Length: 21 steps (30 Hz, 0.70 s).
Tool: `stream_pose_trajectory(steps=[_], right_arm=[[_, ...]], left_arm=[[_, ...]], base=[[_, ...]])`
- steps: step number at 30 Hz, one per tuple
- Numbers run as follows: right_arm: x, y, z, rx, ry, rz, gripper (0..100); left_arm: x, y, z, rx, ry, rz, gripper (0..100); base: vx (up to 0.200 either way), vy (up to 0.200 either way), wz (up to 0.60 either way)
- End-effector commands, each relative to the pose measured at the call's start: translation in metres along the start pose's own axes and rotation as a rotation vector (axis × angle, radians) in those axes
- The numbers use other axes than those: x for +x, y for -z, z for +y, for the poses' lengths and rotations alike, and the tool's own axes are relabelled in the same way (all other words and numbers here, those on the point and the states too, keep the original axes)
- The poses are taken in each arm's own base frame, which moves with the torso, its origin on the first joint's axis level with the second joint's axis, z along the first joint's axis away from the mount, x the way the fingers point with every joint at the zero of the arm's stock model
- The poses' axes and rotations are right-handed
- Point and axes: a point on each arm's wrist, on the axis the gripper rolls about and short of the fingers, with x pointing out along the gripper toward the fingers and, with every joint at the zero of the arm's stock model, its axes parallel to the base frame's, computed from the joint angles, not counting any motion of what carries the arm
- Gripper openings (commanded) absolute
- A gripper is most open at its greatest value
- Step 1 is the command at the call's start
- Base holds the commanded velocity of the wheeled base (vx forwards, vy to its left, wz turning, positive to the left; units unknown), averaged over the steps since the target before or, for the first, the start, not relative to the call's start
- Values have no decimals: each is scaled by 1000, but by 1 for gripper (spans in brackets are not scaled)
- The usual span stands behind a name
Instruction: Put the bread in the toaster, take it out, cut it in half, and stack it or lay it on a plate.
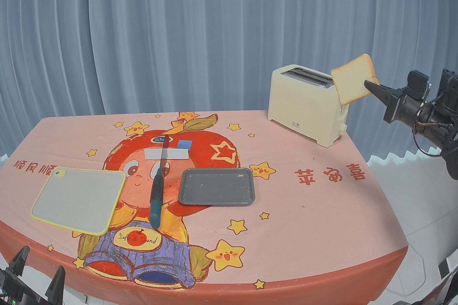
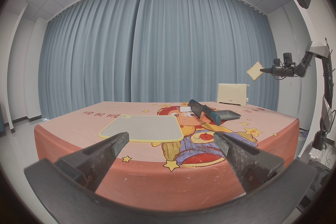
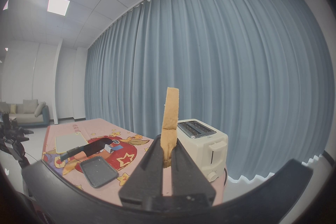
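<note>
The right gripper pinches the bread only by one edge in the air, with the toaster just ahead and below, so I think the slice may tilt, miss a slot and fall.

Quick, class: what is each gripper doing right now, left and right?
Left gripper: open, holding nothing.
Right gripper: closed on the bread.

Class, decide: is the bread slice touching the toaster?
Apart. The left wrist view shows the bread slice held in the air above the toaster, with curtain visible between them.
</note>
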Motion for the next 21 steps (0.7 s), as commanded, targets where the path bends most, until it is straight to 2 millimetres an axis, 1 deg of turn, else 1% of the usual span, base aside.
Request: stream_pose_trajectory(steps=[1, 2, 8, 12, 17, 19, 21], right_arm=[[14, 4, -8, -9, 1, 22, 0], [23, 3, -16, -51, -2, 36, 0], [43, -6, -26, -95, -6, 30, 0], [52, -12, -31, -105, -3, 41, 0], [76, -20, -42, -123, -4, 37, 0], [79, -21, -44, -129, -4, 35, 0], [91, -23, -56, -159, 10, 47, 0]], left_arm=[[1, 5, 0, 0, 0, 18, 100], [1, 5, 0, 0, 0, 18, 100], [1, 5, 0, 0, -2, 18, 100], [1, 5, 0, 0, 0, 18, 100], [1, 5, 0, -1, 0, 18, 100], [1, 5, 0, 0, -2, 18, 100], [1, 5, 0, 0, -2, 18, 100]], base=[[0, 0, 0], [0, 0, 0], [0, 0, 0], [0, 0, 0], [0, 0, 0], [0, 0, 0], [0, 0, 0]])
